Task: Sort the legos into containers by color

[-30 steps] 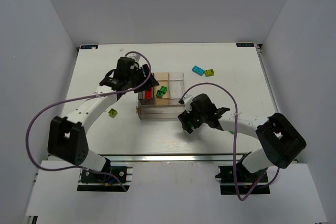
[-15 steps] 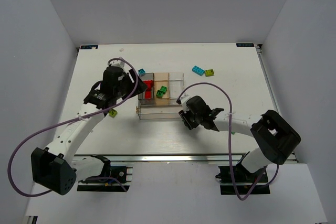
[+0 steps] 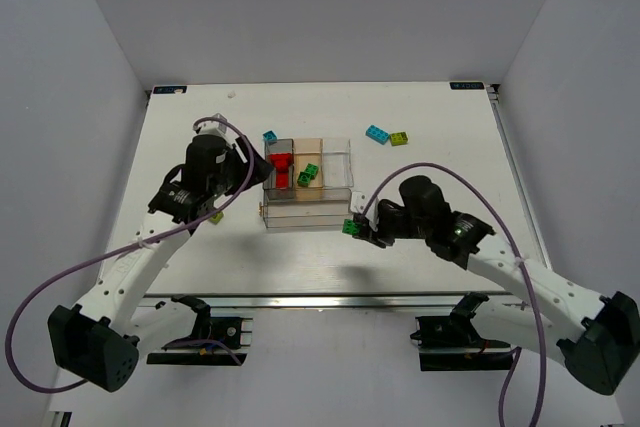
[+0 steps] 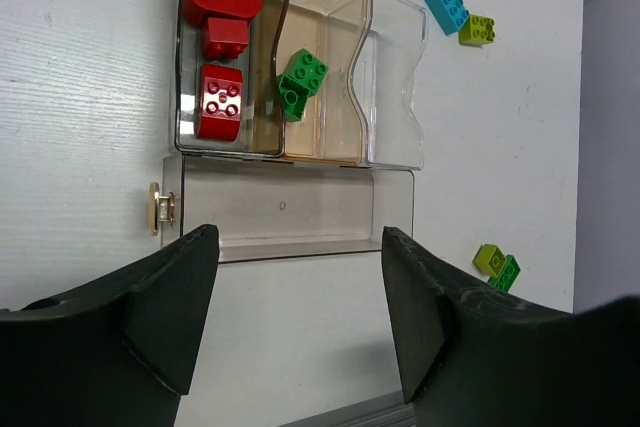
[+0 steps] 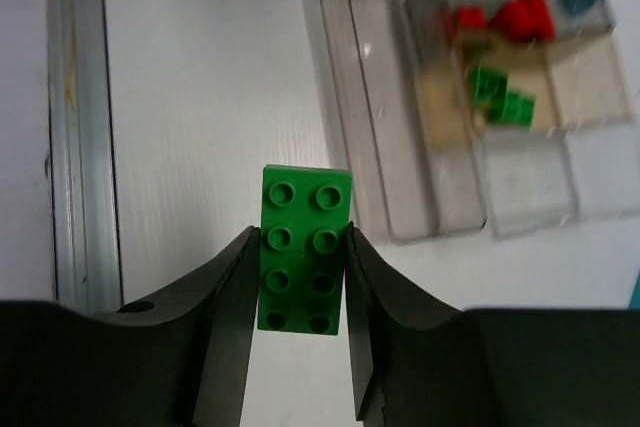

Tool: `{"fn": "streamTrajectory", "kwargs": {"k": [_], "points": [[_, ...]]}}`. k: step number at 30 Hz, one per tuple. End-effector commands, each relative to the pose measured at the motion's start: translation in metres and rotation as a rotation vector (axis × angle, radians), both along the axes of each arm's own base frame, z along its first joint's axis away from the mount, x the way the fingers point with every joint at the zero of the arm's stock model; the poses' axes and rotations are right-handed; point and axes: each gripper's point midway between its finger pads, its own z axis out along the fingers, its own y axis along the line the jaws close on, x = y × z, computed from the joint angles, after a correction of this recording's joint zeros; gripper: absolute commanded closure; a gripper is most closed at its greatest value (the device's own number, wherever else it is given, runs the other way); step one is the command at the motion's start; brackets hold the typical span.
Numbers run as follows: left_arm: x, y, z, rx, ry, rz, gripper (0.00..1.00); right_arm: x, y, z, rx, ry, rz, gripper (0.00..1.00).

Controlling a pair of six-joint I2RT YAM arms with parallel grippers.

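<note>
The clear plastic divided box sat at the centre of the top view. Red studded bricks lay in its smoky grey compartment at the left, and two dark green bricks in the tan compartment beside it. The right gripper was clamped on a dark green eight-stud brick, held off the table just below the box's lower right corner. The left gripper hung at the box's left edge with its jaws spread wide and nothing between them. A cyan brick and a lime-yellow brick lay touching at upper right, and another cyan brick sat just beside the box's upper left corner. Red looked finished and green nearly so, while cyan and lime had not been started, so roughly half the sorting seemed left.
</note>
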Motion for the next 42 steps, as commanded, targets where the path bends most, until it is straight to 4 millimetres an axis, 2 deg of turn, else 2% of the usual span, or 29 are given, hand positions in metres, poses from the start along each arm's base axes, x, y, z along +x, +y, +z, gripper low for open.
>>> {"fn": "streamTrajectory", "kwargs": {"k": [1,2,3,4,5,6,7,9,10,12,15,18,19,21,22,24,25,28,29,30,32,33,34,35,37,39,40,41,42], "points": [[-0.006,0.004,0.004,-0.008,-0.022,0.007,0.24,-0.002,0.035,0.025,0.118,-0.101,0.196,1.00],[-0.008,0.004,0.002,-0.012,-0.022,0.002,0.24,0.013,0.047,0.045,0.146,-0.100,0.164,1.00],[-0.009,0.003,0.003,-0.018,-0.026,-0.001,0.24,0.026,0.055,0.047,0.146,-0.035,0.098,1.00],[-0.012,0.003,0.005,-0.026,-0.033,-0.007,0.24,0.040,0.067,0.028,0.104,0.040,0.064,1.00],[-0.014,0.003,0.004,-0.032,-0.034,-0.010,0.24,0.059,0.082,0.053,0.144,0.029,0.026,1.00],[-0.015,0.003,0.005,-0.038,-0.038,-0.009,0.24,0.073,0.090,0.054,0.144,0.047,-0.023,1.00],[-0.016,0.003,0.005,-0.041,-0.038,-0.007,0.24,0.084,0.100,0.033,0.119,0.133,-0.074,1.00],[-0.022,0.006,0.005,-0.047,-0.041,0.001,0.24,0.106,0.118,0.048,0.158,0.139,-0.125,1.00],[-0.024,0.008,0.003,-0.042,-0.035,0.005,0.24,0.113,0.126,0.033,0.144,0.196,-0.156,1.00],[-0.028,0.012,0.003,-0.040,-0.036,0.019,0.24,0.131,0.139,0.029,0.144,0.223,-0.202,1.00],[-0.035,0.018,0.001,-0.035,-0.035,0.036,0.23,0.148,0.144,0.014,0.103,0.264,-0.273,1.00],[-0.041,0.022,-0.003,-0.035,-0.029,0.052,0.23,0.159,0.140,0.000,0.065,0.270,-0.321,1.00],[-0.042,0.023,-0.005,-0.037,-0.029,0.055,0.23,0.160,0.139,-0.004,0.058,0.269,-0.329,0.92],[-0.044,0.024,-0.007,-0.044,-0.028,0.059,0.22,0.166,0.138,-0.011,0.052,0.257,-0.342,0.85],[-0.044,0.024,-0.008,-0.043,-0.025,0.059,0.22,0.169,0.138,-0.012,0.050,0.256,-0.349,0.71],[-0.044,0.024,-0.008,-0.043,-0.026,0.059,0.22,0.174,0.136,-0.021,0.026,0.277,-0.366,0.49],[-0.043,0.023,-0.009,-0.042,-0.024,0.059,0.22,0.178,0.138,-0.016,0.033,0.271,-0.368,0.30],[-0.042,0.023,-0.008,-0.035,-0.025,0.058,0.22,0.183,0.135,-0.009,0.041,0.287,-0.367,0.17],[-0.041,0.024,-0.008,-0.033,-0.024,0.061,0.22,0.183,0.133,-0.004,0.054,0.294,-0.360,0.17],[-0.041,0.025,-0.008,-0.030,-0.022,0.065,0.22,0.183,0.129,0.010,0.083,0.292,-0.365,0.18],[-0.041,0.026,-0.011,-0.026,-0.019,0.071,0.22,0.189,0.110,0.016,0.110,0.299,-0.406,0.36],[-0.042,0.027,-0.013,-0.021,-0.011,0.077,0.22,0.188,0.100,0.034,0.146,0.301,-0.440,0.55],[-0.042,0.030,-0.012,-0.019,-0.017,0.090,0.23,0.198,0.081,0.036,0.153,0.294,-0.530,0.96],[-0.043,0.031,-0.017,-0.015,-0.003,0.101,0.24,0.194,0.059,0.034,0.157,0.311,-0.581,1.00],[-0.044,0.033,-0.020,-0.013,-0.005,0.111,0.25,0.189,0.035,0.027,0.161,0.356,-0.619,1.00],[-0.045,0.035,-0.025,-0.012,0.000,0.115,0.25,0.177,-0.002,0.015,0.128,0.409,-0.674,1.00],[-0.046,0.035,-0.026,-0.010,0.002,0.119,0.25,0.165,-0.011,0.009,0.107,0.447,-0.671,1.00],[-0.045,0.036,-0.027,-0.005,0.003,0.123,0.25,0.155,-0.019,0.020,0.126,0.441,-0.656,1.00],[-0.046,0.038,-0.026,-0.001,0.004,0.129,0.26,0.151,-0.043,0.009,0.115,0.465,-0.691,1.00]]}}
